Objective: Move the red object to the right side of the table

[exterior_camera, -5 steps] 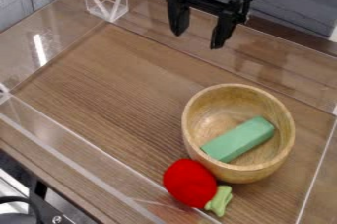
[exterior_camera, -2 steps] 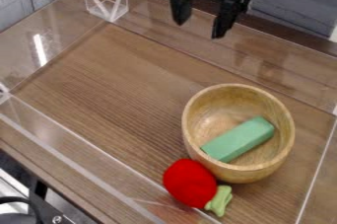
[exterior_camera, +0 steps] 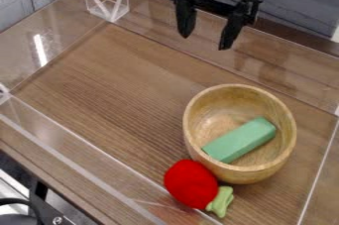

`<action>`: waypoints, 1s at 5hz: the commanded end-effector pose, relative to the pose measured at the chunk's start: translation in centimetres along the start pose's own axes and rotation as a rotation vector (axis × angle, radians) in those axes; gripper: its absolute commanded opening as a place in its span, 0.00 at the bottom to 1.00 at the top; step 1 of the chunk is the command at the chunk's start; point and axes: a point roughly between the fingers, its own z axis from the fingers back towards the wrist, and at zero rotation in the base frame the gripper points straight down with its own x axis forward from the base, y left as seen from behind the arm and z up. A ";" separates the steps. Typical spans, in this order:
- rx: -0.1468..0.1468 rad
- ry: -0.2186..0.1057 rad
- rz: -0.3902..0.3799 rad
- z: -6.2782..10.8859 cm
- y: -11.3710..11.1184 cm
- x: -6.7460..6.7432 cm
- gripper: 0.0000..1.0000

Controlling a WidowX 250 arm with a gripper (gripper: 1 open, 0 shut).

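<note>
Progress nil: we find the red object ungrasped at six o'clock on the table, below the wooden bowl. Gripper hangs at twelve o'clock, spread wide, empty.

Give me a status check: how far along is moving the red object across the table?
Nothing looks done yet: the red object lies untouched on the table by the near acrylic wall, just in front of the wooden bowl that holds the green block. The gripper hangs open and empty over the far side, well away from it. The approach, the grasp, the carry and the release are all left.
</note>
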 end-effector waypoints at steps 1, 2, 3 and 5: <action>-0.006 -0.063 -0.049 1.5 0.7 0.3 1.00; -0.005 -0.071 -0.066 1.4 1.7 0.5 1.00; -0.011 -0.092 -0.041 1.7 2.2 0.6 1.00; -0.032 -0.113 0.054 1.8 1.8 0.7 1.00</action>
